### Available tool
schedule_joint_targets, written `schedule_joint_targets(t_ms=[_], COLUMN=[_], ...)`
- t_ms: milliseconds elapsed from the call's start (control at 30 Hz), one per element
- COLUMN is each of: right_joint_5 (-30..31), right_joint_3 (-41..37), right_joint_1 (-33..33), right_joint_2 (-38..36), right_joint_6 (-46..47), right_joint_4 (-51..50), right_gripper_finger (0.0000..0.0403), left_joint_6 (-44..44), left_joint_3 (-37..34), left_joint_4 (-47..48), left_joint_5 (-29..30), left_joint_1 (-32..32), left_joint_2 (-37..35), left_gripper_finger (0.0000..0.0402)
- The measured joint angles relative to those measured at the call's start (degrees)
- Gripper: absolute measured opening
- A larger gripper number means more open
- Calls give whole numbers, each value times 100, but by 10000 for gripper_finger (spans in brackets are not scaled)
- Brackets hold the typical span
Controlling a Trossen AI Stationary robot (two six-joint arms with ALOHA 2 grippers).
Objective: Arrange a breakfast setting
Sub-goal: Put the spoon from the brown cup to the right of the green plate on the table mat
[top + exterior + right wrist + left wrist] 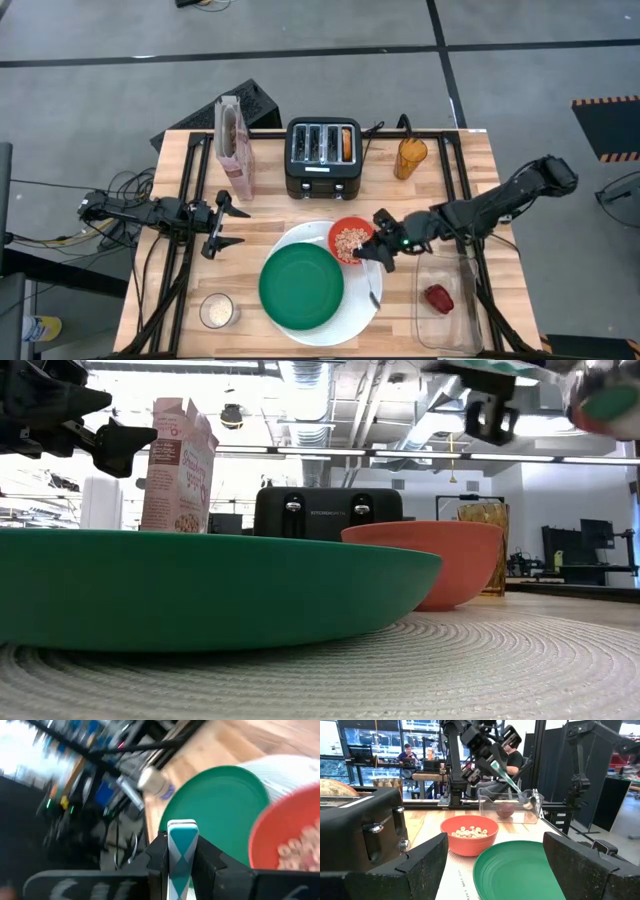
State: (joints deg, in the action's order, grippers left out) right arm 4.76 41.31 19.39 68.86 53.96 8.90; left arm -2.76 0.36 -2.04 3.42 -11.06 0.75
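A small red bowl [350, 240] of cereal rings stands on the large white round plate [345, 325], beside the smaller green plate [302, 285] that lies on it. My right gripper [385, 250] is just right of the bowl, shut on the teal-handled spoon [376, 285]. A bagel [346, 142] sticks up from a slot of the black toaster [322, 158]. The small red food item [438, 297] lies in the clear tub [450, 335]. My left gripper [232, 227] is open and empty, left of the plates. My right gripper pinches the spoon's teal-and-white handle [180, 851] between its two fingers, near the handle's free end [182, 827], which pokes out past them. The spoon hangs slanting down from the fingers, its bowl [532, 802] lowest, and it looks clear of the plate.
A cereal box [235, 148] stands at the far left. An amber glass [410, 158] stands right of the toaster. A small glass jar [218, 310] of cereal stands near the front left. People sit at desks beyond the table [410, 755].
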Motion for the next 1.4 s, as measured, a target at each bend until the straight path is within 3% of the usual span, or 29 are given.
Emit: schedule_joint_targets(t_ms=[200,567,733,1000,1400], right_joint_5=[-1061,-1225,-1207,-924,-466], right_joint_3=[192,691,913,939,1657], right_joint_1=[-242,-33,277,795,1260], right_joint_2=[0,1,99,678,1689], right_joint_6=[-1963,-4899,-5344,-5898,-7122], right_joint_4=[-46,-1502,-1993,-1576,-2132], right_gripper_finger=[77,77,77,77,77], left_joint_6=[0,0,0,0,0], left_joint_3=[0,2,2,0,0], left_joint_4=[-2,-2,-2,0,-2], left_joint_5=[0,0,0,0,0], left_joint_1=[-1,0,-1,-1,-1], left_joint_2=[0,0,0,0,0], left_gripper_finger=[311,311,311,311,311])
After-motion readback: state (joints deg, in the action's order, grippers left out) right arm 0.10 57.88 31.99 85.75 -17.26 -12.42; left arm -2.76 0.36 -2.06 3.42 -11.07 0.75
